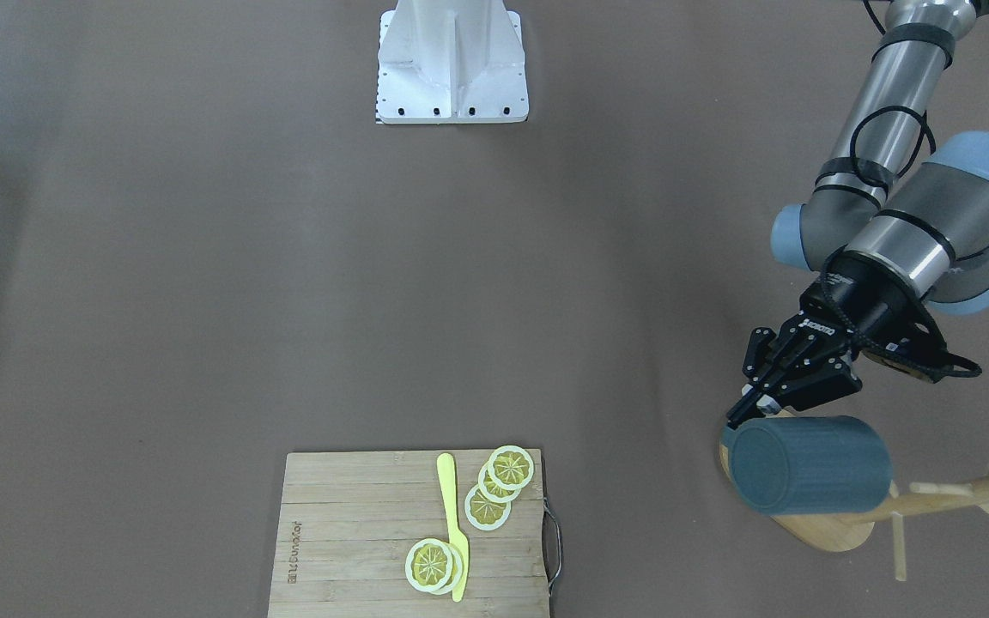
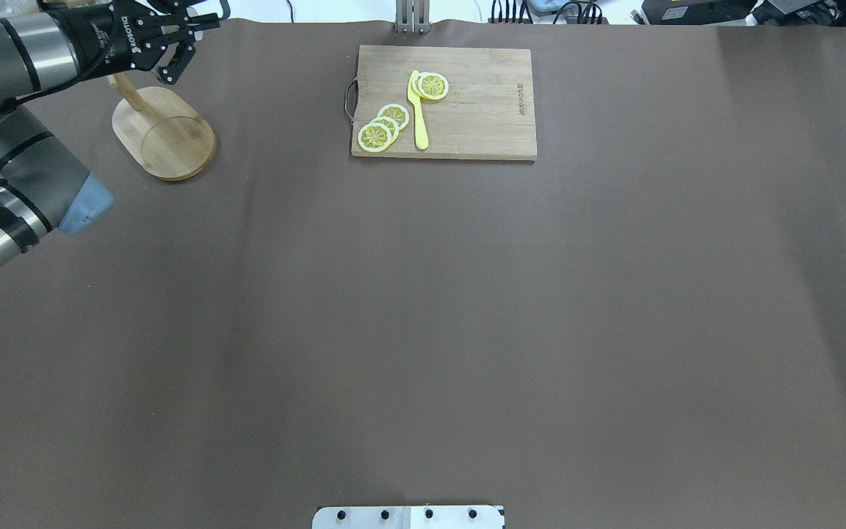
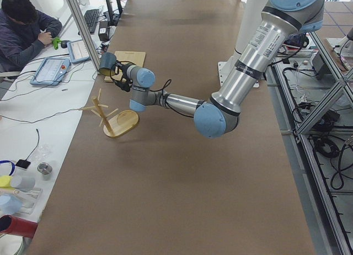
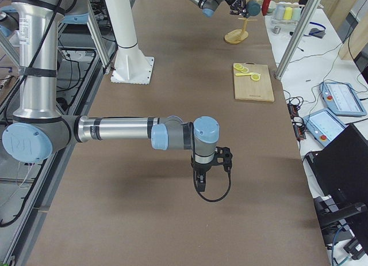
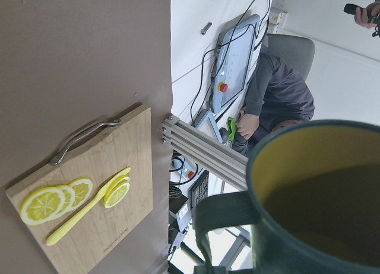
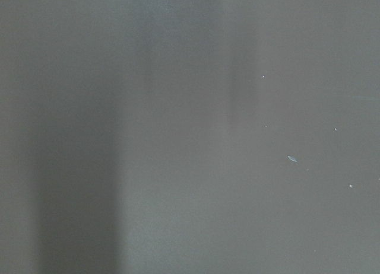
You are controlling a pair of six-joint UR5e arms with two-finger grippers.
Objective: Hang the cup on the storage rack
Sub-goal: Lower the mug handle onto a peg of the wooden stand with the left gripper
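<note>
"From across the table, where was the cup (image 1: 808, 463)?"

"On its side in the air. The left gripper (image 1: 748, 410) was clamped on its handle, and in that view the cup overlapped the oval base of the storage rack (image 1: 834, 528) and one of the pegs."

"And from behind the robot?"

"Only the gripper above the rack's base. The cup was out of frame, and the cutting board (image 2: 443, 103) lay well apart."

"From the left end?"

"The cup sat higher than the rack's top pegs. I'd have lowered it slowly, with the handle's loop leading onto an upward-slanting peg."

"From the right end?"

"The right gripper (image 4: 200, 178) hung over bare table, far off. I couldn't tell if its fingers were parted."

"The left wrist camera?"

"It showed the yellow inside, with the handle (image 5: 217, 217) sticking out sideways, held by the fingers. There still looked to be room to thread a peg, if the wrist turned the loop toward it first."

"The right wrist camera?"

"Just brown table."
</note>
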